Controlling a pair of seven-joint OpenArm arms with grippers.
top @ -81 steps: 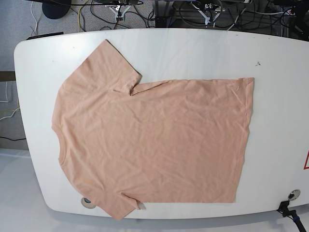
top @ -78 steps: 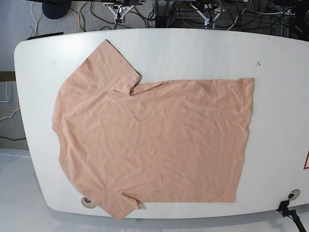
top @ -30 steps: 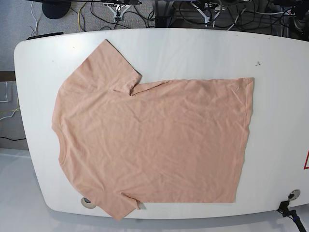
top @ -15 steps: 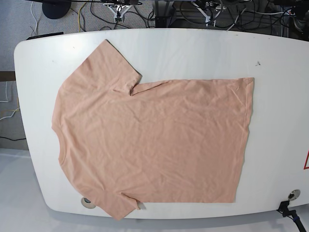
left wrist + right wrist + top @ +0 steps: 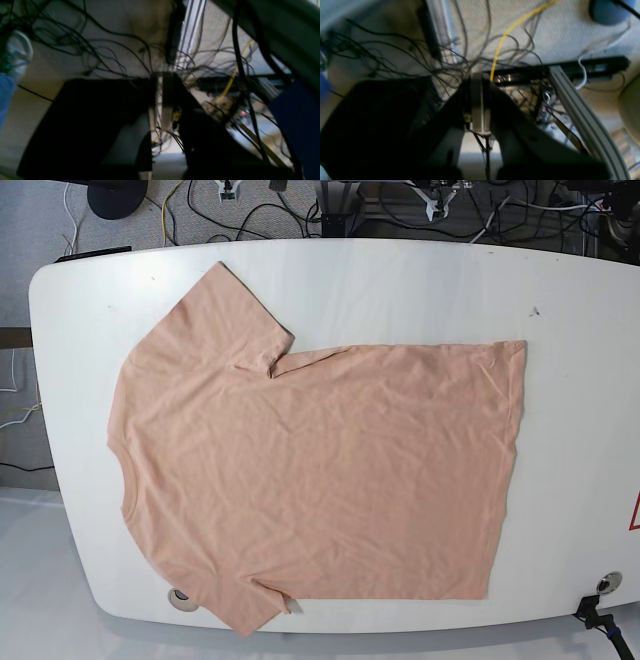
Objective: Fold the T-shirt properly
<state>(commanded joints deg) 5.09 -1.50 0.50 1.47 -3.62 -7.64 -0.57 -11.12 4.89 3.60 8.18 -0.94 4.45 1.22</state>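
Both grippers are pinched shut on nothing: in the left wrist view the left gripper (image 5: pixel 158 100) shows its two pale fingers pressed nearly together over tangled floor cables, and in the right wrist view the right gripper (image 5: pixel 480 100) has its fingers together above a yellow cable (image 5: pixel 506 32). Neither is near the cloth.

The large plain peach-pink short-sleeved cotton T-shirt (image 5: pixel 320 470) lies flat and lightly wrinkled on the white rounded table (image 5: pixel 400 280), collar towards the base view's left, hem towards its right, far sleeve spread up and left, near sleeve hanging slightly over the front edge.

Folding appears not yet begun. To do it well, I judge each gripper should open and take a far-edge corner, one at the shoulder and one at the hem, then lift together so the fabric stays taut and the fold line straight.

The tabletop is smooth, so the shirt could slide. Behind it, dark cables litter grey carpet.
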